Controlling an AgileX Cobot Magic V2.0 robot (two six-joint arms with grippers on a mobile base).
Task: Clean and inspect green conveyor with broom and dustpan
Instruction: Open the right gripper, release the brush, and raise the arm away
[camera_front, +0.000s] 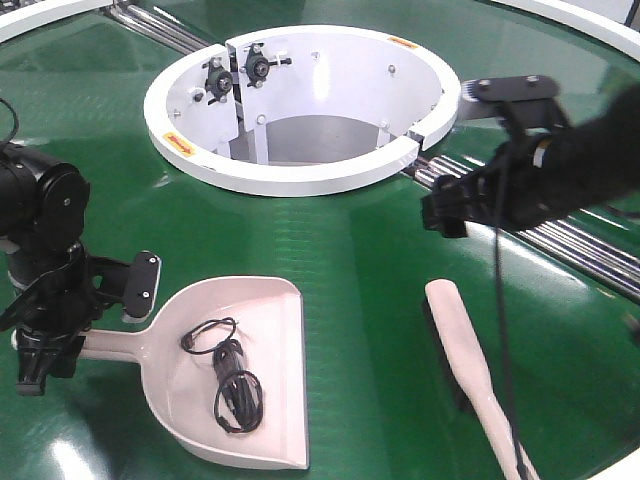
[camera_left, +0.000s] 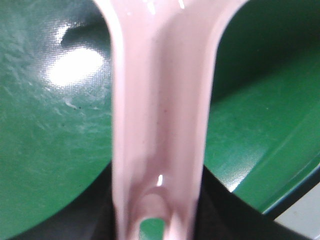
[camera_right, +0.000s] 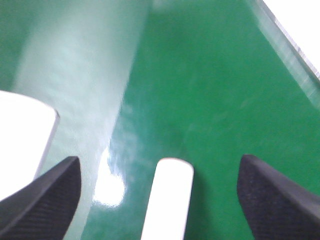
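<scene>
The pinkish dustpan (camera_front: 265, 330) lies flat on the green conveyor (camera_front: 360, 260), left of centre, with a coiled black cable (camera_front: 232, 385) inside. My left gripper (camera_front: 45, 350) is shut on the end of its handle, which fills the left wrist view (camera_left: 160, 100) between the dark fingers (camera_left: 95, 215). The broom (camera_front: 468, 355) lies on the belt at the right, handle toward the front edge. My right gripper (camera_front: 445, 212) hovers open above the broom's far end. In the right wrist view the broom's pale tip (camera_right: 167, 200) lies between the spread fingers (camera_right: 45, 200).
The white circular hub ring (camera_front: 300, 170) stands behind the dustpan. Silver rollers (camera_front: 570, 245) cross the belt at the right, under my right arm. A pale object (camera_right: 22, 135) shows at the left edge of the right wrist view.
</scene>
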